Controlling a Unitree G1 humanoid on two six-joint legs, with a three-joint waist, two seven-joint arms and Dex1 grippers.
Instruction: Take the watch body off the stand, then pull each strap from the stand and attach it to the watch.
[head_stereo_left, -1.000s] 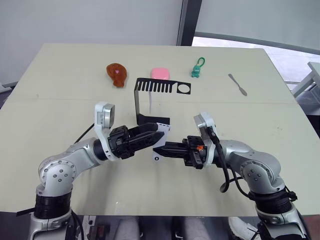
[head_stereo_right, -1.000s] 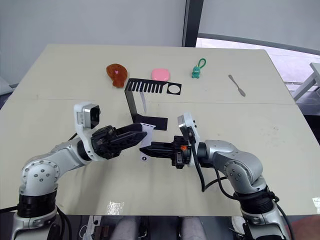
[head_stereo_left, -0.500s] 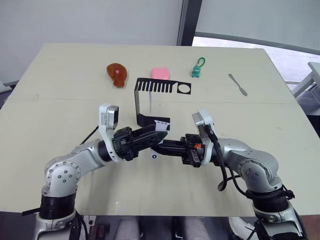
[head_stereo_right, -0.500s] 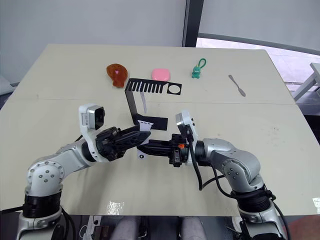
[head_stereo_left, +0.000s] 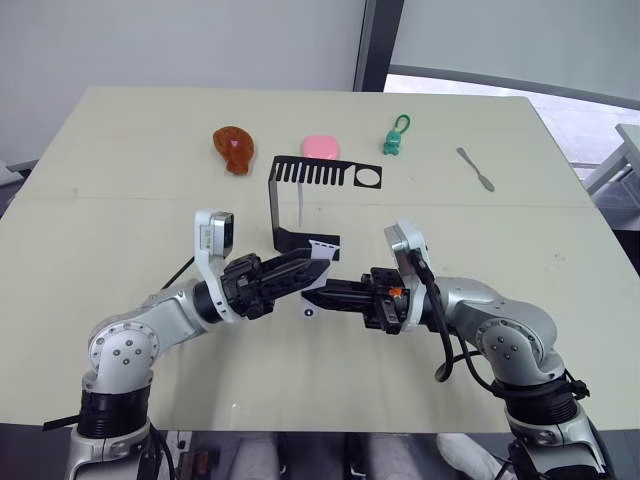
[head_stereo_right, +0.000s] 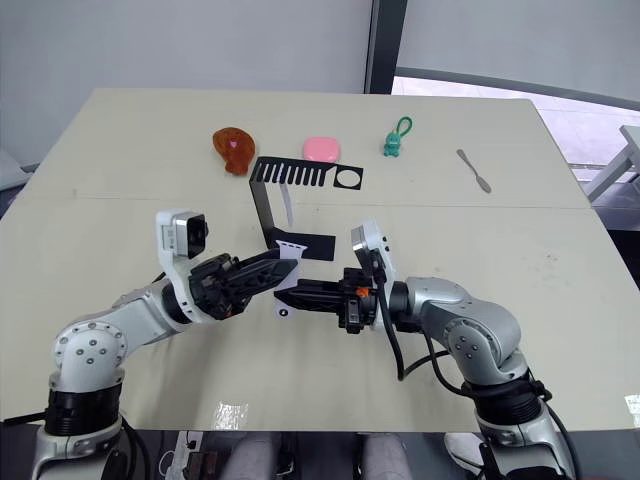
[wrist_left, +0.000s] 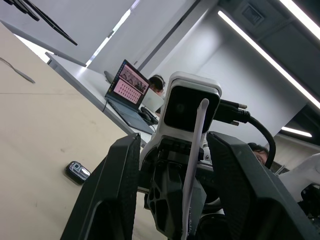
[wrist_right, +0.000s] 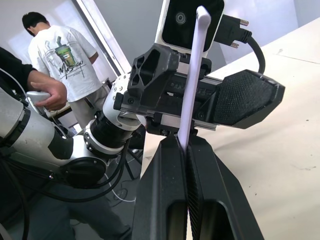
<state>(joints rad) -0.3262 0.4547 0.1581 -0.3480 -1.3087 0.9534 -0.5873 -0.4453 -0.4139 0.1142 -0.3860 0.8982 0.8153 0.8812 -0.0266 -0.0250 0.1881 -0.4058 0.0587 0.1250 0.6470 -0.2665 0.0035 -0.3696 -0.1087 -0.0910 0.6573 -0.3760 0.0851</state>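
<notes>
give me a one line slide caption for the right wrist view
Right gripper pinches a thin pale-lavender watch strap upright, facing the left gripper's black fingers.

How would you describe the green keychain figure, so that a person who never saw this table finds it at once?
Look along the far edge of the table, behind the black stand. There, between the pink object and the grey spatula, lies the green keychain figure. It is the only green thing, with a loop on top.
</notes>
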